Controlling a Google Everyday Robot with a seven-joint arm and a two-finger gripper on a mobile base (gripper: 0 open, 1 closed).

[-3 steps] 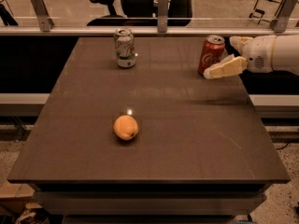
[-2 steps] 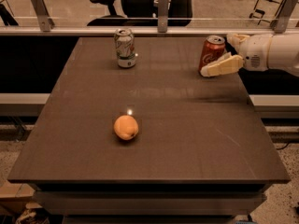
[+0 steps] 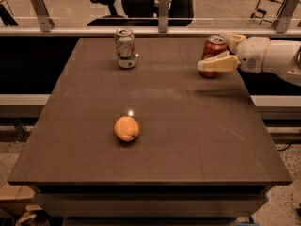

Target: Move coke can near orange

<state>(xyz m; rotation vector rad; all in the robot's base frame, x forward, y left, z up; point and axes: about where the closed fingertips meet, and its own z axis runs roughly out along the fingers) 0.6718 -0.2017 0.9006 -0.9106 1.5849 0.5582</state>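
The red coke can [image 3: 214, 48] stands near the table's far right edge. My gripper [image 3: 214, 52] reaches in from the right and is closing around it, with one cream finger [image 3: 219, 62] across the can's front and the other finger behind it. The orange [image 3: 126, 128] lies left of the table's middle, well apart from the can and closer to the front.
A white-and-green can [image 3: 125, 48] stands at the far left-centre of the dark table [image 3: 188, 140]. The arm's white body [image 3: 268, 55] hangs over the right edge. A rail with posts and an office chair are behind the table.
The front finger has slid a little to the left across the can. The can sits upright as before. The orange and the other can have not moved.
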